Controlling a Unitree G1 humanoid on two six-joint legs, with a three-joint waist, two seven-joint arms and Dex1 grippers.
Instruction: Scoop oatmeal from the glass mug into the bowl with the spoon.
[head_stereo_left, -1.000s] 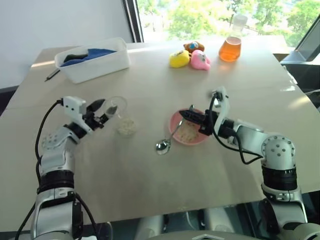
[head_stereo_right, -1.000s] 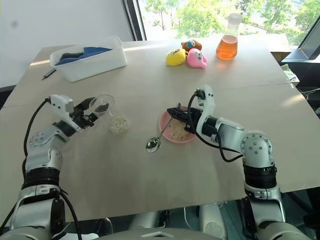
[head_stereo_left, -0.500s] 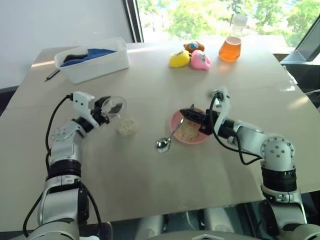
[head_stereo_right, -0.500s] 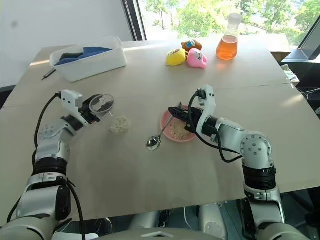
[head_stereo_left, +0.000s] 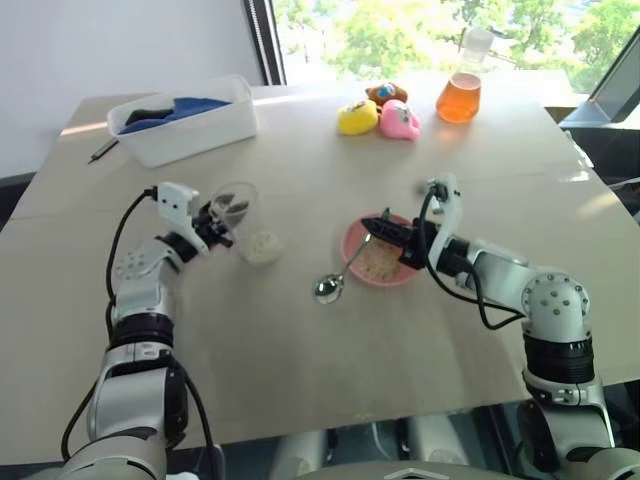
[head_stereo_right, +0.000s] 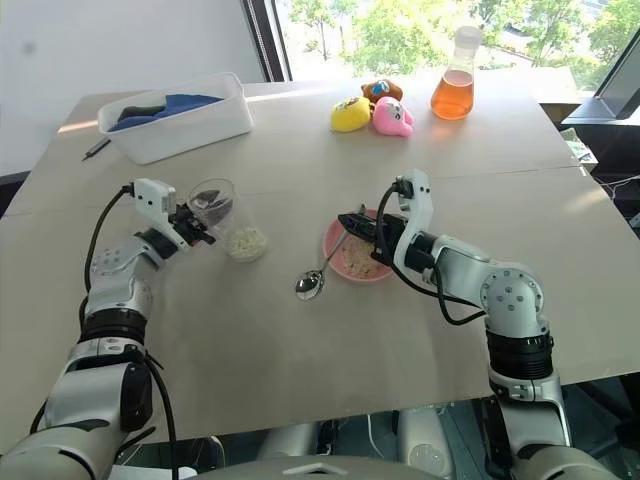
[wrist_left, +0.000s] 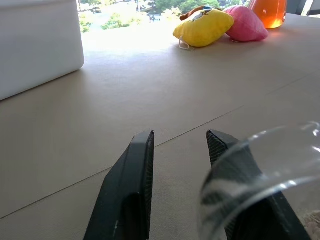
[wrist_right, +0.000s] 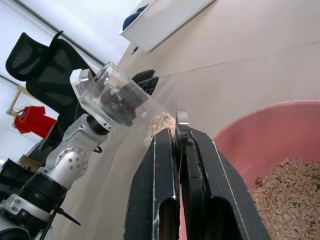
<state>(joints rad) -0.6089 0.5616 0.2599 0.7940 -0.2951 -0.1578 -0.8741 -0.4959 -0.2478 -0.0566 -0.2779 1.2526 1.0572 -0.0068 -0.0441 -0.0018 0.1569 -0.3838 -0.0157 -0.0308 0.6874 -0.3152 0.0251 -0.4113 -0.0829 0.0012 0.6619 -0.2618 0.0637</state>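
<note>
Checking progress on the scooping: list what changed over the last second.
The left gripper slid slightly toward the bowl, and the tilted mug shifted with it. Unchanged: the right gripper, jaws shut on the spoon handle over the bowl, with the spoon's tip on the table.

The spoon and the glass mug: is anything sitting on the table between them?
Nothing visible does. Between the spoon, held by the right gripper over the pink bowl, and the glass mug at the left gripper, the table is bare.
</note>
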